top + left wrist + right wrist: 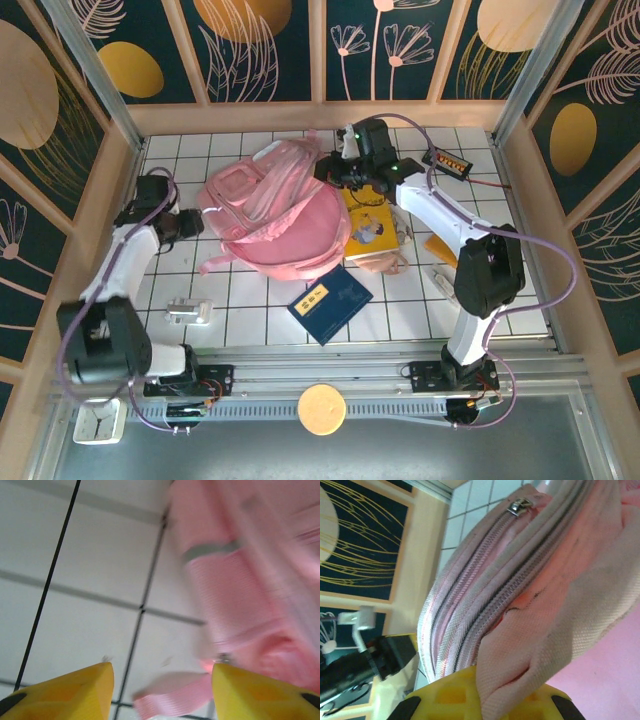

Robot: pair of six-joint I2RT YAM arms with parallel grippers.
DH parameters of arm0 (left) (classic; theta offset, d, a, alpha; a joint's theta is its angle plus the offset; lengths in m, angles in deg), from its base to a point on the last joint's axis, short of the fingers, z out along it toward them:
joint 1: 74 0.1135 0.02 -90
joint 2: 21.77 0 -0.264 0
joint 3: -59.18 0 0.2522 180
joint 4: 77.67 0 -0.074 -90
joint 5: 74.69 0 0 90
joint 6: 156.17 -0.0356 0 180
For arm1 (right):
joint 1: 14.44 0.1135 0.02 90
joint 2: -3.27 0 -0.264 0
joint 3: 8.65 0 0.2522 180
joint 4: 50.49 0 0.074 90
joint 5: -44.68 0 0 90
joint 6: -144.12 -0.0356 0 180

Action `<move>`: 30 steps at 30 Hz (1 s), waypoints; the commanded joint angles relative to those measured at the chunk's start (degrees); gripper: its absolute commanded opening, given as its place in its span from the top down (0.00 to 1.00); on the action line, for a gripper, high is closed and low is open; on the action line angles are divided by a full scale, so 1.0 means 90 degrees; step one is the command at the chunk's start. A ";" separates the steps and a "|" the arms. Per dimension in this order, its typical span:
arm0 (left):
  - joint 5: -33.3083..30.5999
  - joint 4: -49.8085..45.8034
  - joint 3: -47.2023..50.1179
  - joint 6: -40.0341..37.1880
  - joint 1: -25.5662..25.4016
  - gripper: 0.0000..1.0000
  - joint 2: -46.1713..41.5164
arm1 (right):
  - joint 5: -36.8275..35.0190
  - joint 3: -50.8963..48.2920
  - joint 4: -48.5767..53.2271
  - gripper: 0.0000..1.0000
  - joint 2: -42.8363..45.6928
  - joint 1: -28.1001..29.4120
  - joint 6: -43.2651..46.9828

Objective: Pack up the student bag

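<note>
**While right arm pins the bag rim: left jaws apart, packing not begun**

Since the books lie outside it, the student bag (275, 215) reads as not yet loaded. It lies flat on the white tiled table (400, 310), left of centre, with its straps trailing toward the near left.

- Right gripper (338, 172): at the bag's far right edge. The right wrist view shows a fold of pink fabric clamped in the jaws, beside the zipper tracks; the zipper pull (520, 505) sits further along. Clenched on the bag.
- Left gripper (192, 222): just beside the bag's left edge. In the left wrist view the yellow fingertips (90, 685) stand well apart, and a loose pink strap (170, 697) lies on the tiles below the gap. Released; nothing gripped. That view is blurred, so contact with the strap cannot be judged.
- Loose items: yellow book (368, 225) touching the bag's right side, under the right arm; blue book (330, 303) near the bag's front edge.

Step in hand (judgement): opening or steadying the mouth, before loading.

Next move (judgement): the left gripper needs a hold on the opposite rim to spread the opening, or on the blue book. The fabric is soft, so expect the mouth to sag unless the right grip holds it up.
</note>
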 commanded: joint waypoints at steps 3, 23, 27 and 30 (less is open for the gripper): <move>0.1040 0.1320 -0.0003 -0.0443 -0.1440 0.44 -0.0669 | 0.0201 0.0762 -0.0829 1.00 -0.0345 0.0091 -0.0344; -0.1174 0.1698 -0.0522 -0.2058 -0.3697 0.59 0.0181 | 0.0182 0.1762 -0.0875 1.00 -0.0912 0.0495 -0.0762; -0.2066 0.1073 -0.1328 -0.1836 -0.3698 1.00 0.0920 | 0.0134 0.1473 -0.0965 1.00 -0.0770 0.0473 -0.0803; -0.2365 0.0934 -0.1589 -0.1706 -0.3697 1.00 0.1117 | 0.0119 0.1260 -0.0958 0.90 -0.0592 0.0408 -0.0793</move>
